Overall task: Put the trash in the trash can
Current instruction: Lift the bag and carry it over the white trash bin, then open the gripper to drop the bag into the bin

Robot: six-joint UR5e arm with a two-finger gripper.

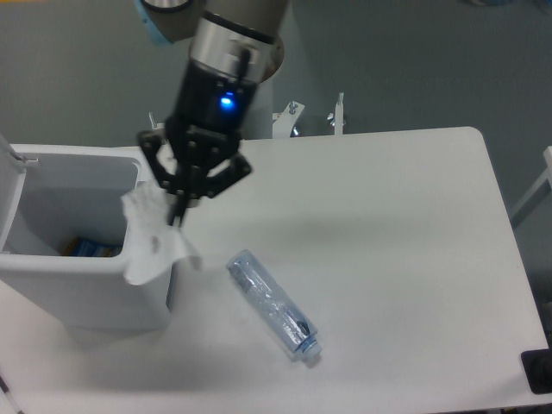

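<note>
**Sheet at the rim, and the drop could miss**

Biggest thing first: the trash can (52,285) fills the left side of the frame, lid (7,185) tipped up at the far left edge, mouth open, something blue and yellow lying at the bottom. Its near wall and grey rim handle (142,207) sit right under the action.

Above that rim, upper left of centre, the gripper (179,210) hangs with its fingers pinched together on the top of the plastic sheet (153,241). The sheet droops down and drapes across the rim handle, part of it outside the wall, over the table (414,241).

That is the risk. Let go here and I'd expect the limp sheet to slide down the outside of the bin onto the table, since so much of it hangs on the wrong side of the rim. It could also snag on the handle or cling to a finger, being so light.

Smaller worry: the water bottle (272,304) lies diagonally lower centre, well apart from the bin, untouched. Round and smooth, it may roll when gripped.
</note>
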